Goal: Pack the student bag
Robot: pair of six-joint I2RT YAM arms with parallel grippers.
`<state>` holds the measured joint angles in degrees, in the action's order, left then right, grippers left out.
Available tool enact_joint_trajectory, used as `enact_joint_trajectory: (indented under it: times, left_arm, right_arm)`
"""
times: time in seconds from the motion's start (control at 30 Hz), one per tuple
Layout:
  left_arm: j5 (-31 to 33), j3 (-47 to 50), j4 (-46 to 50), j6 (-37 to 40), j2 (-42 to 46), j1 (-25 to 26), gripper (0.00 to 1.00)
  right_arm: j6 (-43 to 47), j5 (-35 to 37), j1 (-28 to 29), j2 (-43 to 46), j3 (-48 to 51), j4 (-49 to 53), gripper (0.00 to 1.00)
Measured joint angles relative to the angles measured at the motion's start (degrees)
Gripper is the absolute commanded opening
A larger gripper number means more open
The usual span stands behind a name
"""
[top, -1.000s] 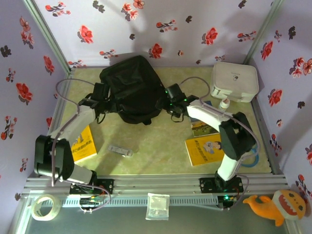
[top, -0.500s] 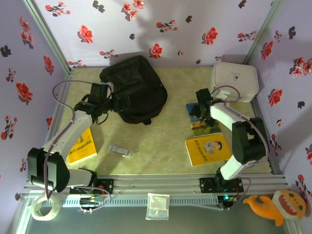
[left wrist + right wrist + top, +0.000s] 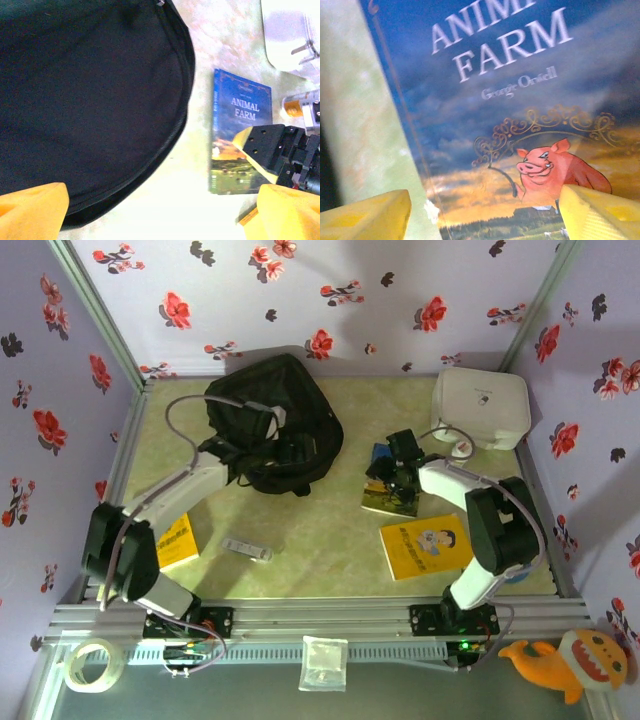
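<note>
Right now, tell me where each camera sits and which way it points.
Top external: above and behind the bases, looking down at the table; both arms show, left gripper over the student bag, right gripper at the Animal Farm book.
Left wrist: faces down at the bag's zip edge, its yellow fingers in the bottom corners.
Right wrist: close above the book's cover, its yellow fingers low in view.
Shared: all three show the book.

Lilac flower-print walls (image 3: 400,280) around a pale green marbled tabletop (image 3: 320,550)
</note>
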<state>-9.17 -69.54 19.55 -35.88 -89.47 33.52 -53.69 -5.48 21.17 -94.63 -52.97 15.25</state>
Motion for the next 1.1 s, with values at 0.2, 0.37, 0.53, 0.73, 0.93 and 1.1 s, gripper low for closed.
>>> enact_joint_trajectory:
  times: [0.2, 0.37, 0.53, 0.73, 0.93, 1.1]
  left_arm:
    - [0.07, -6.82, 0.11, -1.53, -10.47, 5.75, 0.84]
    - [0.00, -14.38, 2.21, -1.44, -18.95, 9.44, 0.75]
    - [-0.24, -20.92, 3.17, -1.38, -26.34, 12.13, 0.59]
    - [-1.79, -25.81, 4.00, -2.01, -33.48, 13.49, 0.53]
    - [-2.97, -28.63, 4.59, -3.04, -37.62, 13.75, 0.53]
    - [-5.33, -30.71, 4.46, -4.70, -40.37, 13.75, 0.53]
  right_arm:
    - [1.07, -0.44, -1.99, 5.38, 0.09, 2.16, 0.71]
    - [4.90, 1.49, -6.12, 6.64, -0.11, 4.98, 0.55]
    - [8.52, 2.64, -8.52, 4.81, -0.13, 7.28, 0.41]
    - [10.43, 2.69, -9.18, 0.33, -0.22, 7.78, 0.37]
    - [10.69, 2.69, -9.20, -0.24, -0.50, 7.78, 0.39]
    - [10.67, 2.47, -9.35, -0.52, -0.57, 7.76, 0.40]
